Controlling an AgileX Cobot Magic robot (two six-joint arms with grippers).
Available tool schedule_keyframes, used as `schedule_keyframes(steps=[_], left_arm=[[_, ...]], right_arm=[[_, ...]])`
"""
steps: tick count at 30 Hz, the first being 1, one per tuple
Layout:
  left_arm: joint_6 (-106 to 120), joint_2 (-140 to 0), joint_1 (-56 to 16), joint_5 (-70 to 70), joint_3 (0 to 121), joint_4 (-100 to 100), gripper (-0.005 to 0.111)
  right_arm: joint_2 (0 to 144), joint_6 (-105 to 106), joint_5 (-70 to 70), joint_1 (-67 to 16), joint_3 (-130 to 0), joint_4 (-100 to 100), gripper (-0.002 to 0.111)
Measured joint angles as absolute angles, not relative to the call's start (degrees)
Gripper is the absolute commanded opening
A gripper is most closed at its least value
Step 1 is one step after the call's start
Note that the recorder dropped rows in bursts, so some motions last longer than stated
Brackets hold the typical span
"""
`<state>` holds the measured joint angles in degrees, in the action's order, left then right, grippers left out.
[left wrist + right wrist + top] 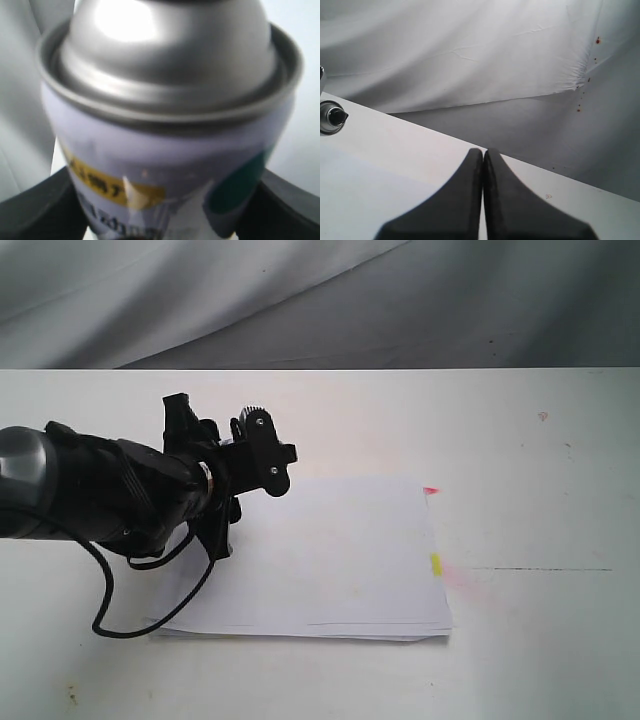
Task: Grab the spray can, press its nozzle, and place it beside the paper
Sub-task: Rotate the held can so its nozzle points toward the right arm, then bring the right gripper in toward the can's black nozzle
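Observation:
The spray can (165, 125) fills the left wrist view: silver dome, white label with a yellow band and a teal dot. My left gripper (160, 215) is shut on its body, a black finger (35, 210) pressing each side. In the exterior view that gripper (240, 475) hangs over the left edge of the paper (340, 560) and hides the can. The right wrist view catches the can's silver top (325, 122) and black nozzle (338, 116) at its edge. My right gripper (483, 152) is shut and empty, apart from the can.
The white paper stack has a pink tab (431, 490) and a yellow tab (436, 563) on its right edge. A black cable (105, 600) loops from the left arm onto the table. A grey cloth backdrop (400, 300) hangs behind the white table (540, 460).

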<state>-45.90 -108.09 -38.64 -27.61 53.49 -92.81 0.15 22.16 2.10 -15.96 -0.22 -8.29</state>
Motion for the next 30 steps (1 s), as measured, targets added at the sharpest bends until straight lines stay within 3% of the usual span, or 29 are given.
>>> schedule_keyframes(steps=[16,22,30], left_arm=[[-45.9,-108.09,-38.64,-27.61,53.49,-92.81,0.0],[-45.9,-108.09,-38.64,-27.61,53.49,-92.81,0.0],[-45.9,-108.09,-38.64,-27.61,53.49,-92.81,0.0]], right_arm=[[0.15,6.0,0.57,-15.96,-1.46,-20.08,0.0],[2.11,6.51,5.1,-15.96,-11.55,-20.73,0.0],[26.18,11.61,16.09,-15.96,-32.55,-20.02,0.0]])
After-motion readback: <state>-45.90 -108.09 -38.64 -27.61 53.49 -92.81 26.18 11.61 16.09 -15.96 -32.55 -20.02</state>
